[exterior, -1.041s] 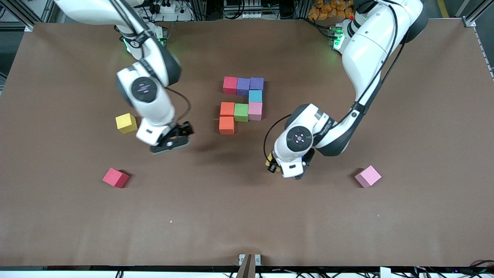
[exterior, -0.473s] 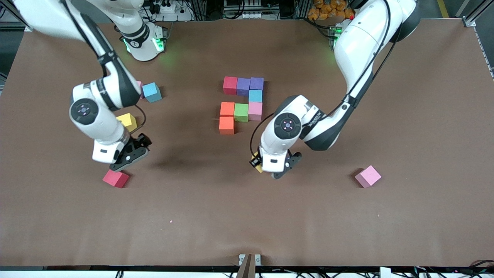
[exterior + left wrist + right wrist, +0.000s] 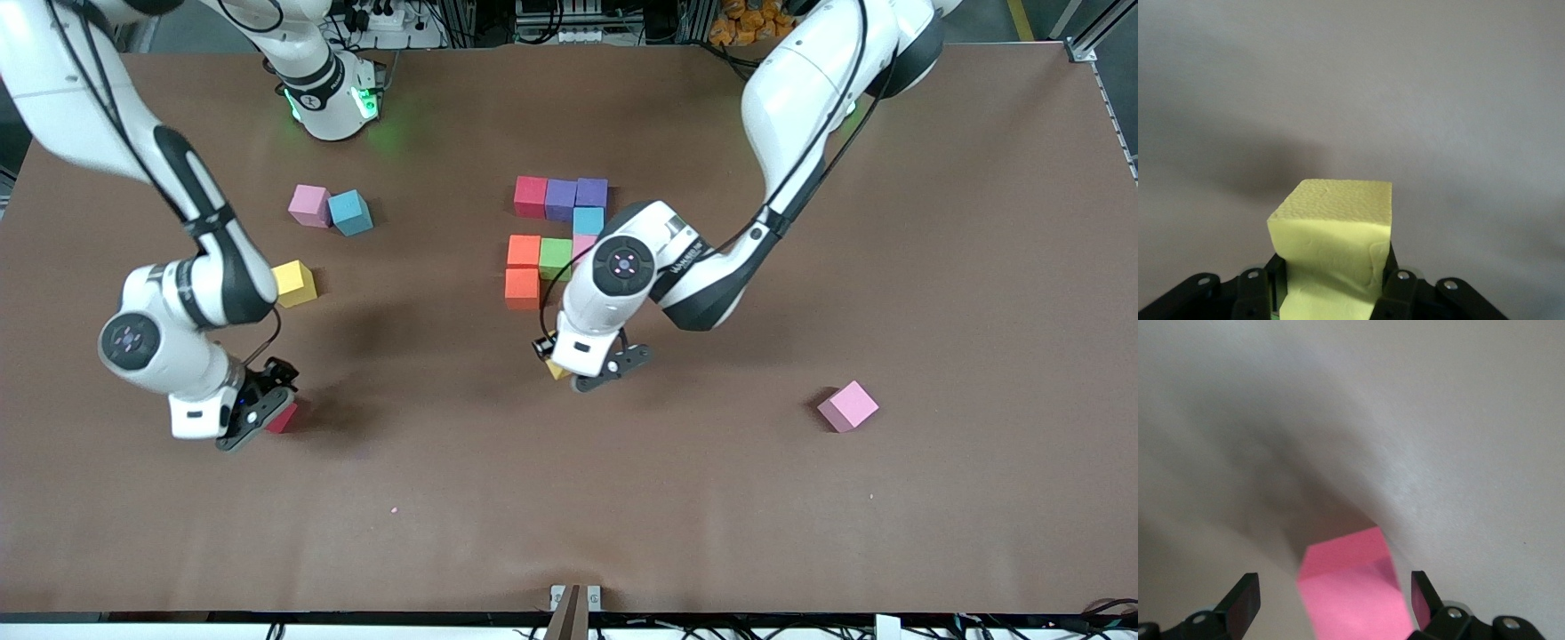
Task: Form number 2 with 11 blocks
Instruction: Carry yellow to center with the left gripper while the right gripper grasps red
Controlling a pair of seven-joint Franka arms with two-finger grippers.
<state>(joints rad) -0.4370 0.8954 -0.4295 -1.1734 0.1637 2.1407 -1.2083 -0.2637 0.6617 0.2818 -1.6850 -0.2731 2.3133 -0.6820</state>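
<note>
Blocks: 8 form the partial 2 (image 3: 557,236) mid-tabletop; left end effector (image 3: 582,372) pinches yellow block (image 3: 1335,250), to seat flush under orange column; right end effector (image 3: 258,416), spread, straddles red block (image 3: 1351,590), center before closing.

From the front view you look down from high across the table (image 3: 933,222), facing both arm bases at the top edge and taking in the whole brown surface. Your left wrist view sits right at the left gripper (image 3: 1331,287), looking past a held yellow block (image 3: 1335,250) to bare table. Your right wrist view looks just as closely past the right gripper (image 3: 1335,603) at the red block (image 3: 1351,590), which the front view shares (image 3: 283,418).
</note>
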